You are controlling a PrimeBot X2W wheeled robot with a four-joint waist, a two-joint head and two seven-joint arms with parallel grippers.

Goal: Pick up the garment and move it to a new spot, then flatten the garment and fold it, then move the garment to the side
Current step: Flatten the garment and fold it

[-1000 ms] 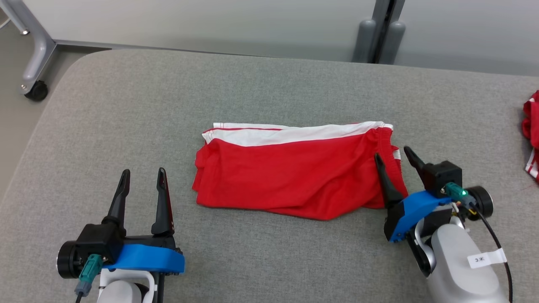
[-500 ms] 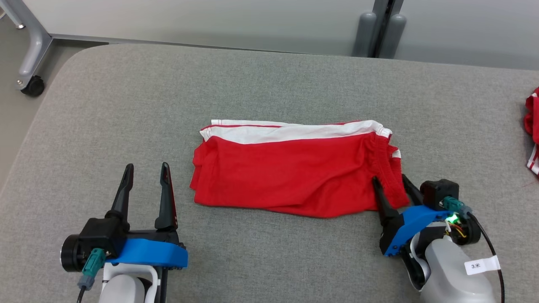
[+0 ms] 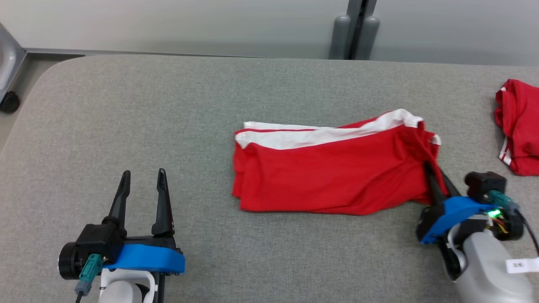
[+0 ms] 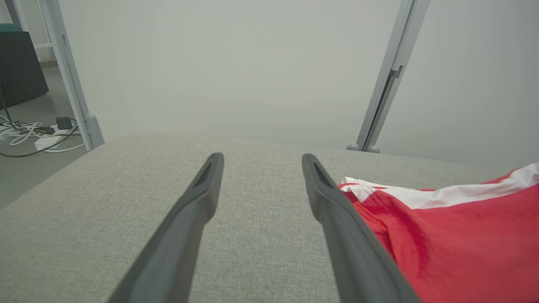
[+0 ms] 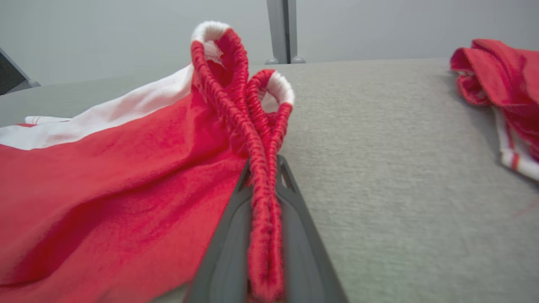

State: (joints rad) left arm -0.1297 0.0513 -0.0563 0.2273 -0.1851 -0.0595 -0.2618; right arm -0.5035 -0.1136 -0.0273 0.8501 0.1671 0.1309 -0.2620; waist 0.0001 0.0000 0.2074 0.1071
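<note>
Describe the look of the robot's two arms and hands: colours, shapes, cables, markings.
Left hand and right hand look alike: two long, tapering dark fingers, a black body, a blue bracket and a teal cable connector. Both forearms are pale grey. The right forearm bears a white label, and a green light glows on that hand.

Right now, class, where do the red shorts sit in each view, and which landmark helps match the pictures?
Head view: the red shorts lie centre-right on the grey table, their right end pinched in the right claw.
Left wrist view: the red shorts lie in the lower right corner.
Right wrist view: the red shorts cover the left half, waistband rising at centre.
Shared landmark: the grey upright post behind the table.
</note>
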